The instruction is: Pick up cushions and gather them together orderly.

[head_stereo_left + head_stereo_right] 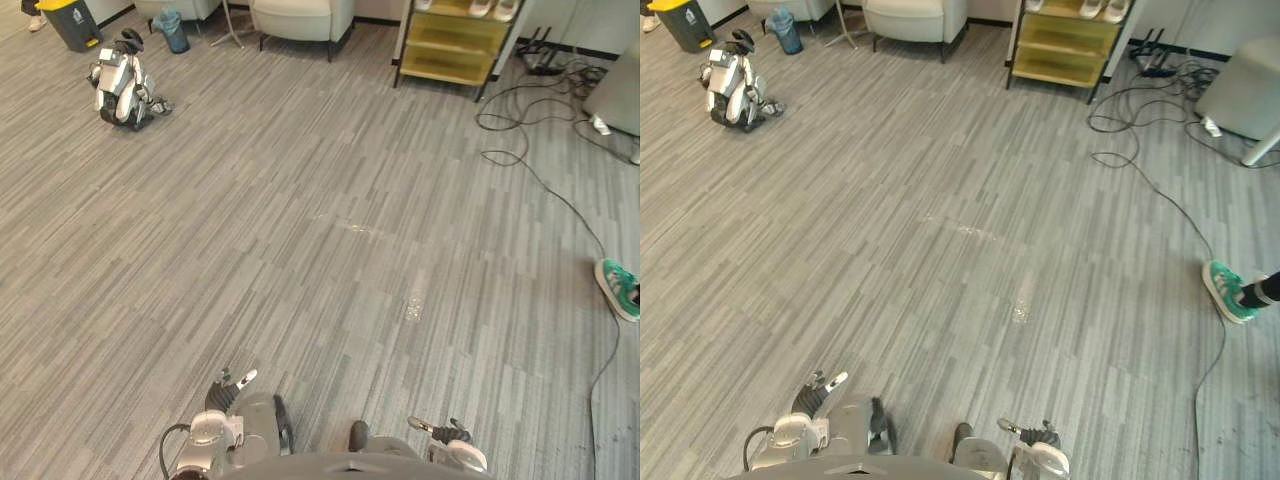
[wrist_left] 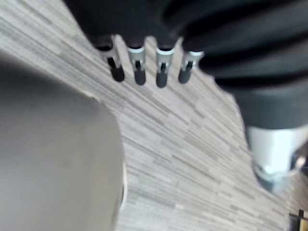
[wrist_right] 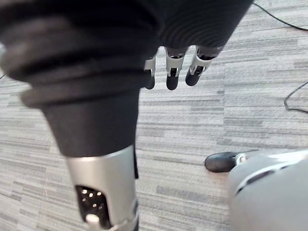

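My left hand (image 1: 232, 388) hangs low at the bottom left of the eye views, over bare grey striped floor. In its wrist view the fingers (image 2: 139, 72) are straight and relaxed, with nothing in them. My right hand (image 1: 442, 433) hangs at the bottom right, also over the floor. Its fingers (image 3: 172, 77) point straight down and hold nothing. A pale upholstered armchair (image 1: 300, 15) stands far off at the back of the room.
A small white-and-black robot (image 1: 122, 88) sits on the floor at the far left, near a yellow-lidded bin (image 1: 68, 20) and a blue bin (image 1: 172, 30). A yellow shelf (image 1: 455, 40) stands at the back right. Black cables (image 1: 545, 185) trail past a person's green shoe (image 1: 620, 288).
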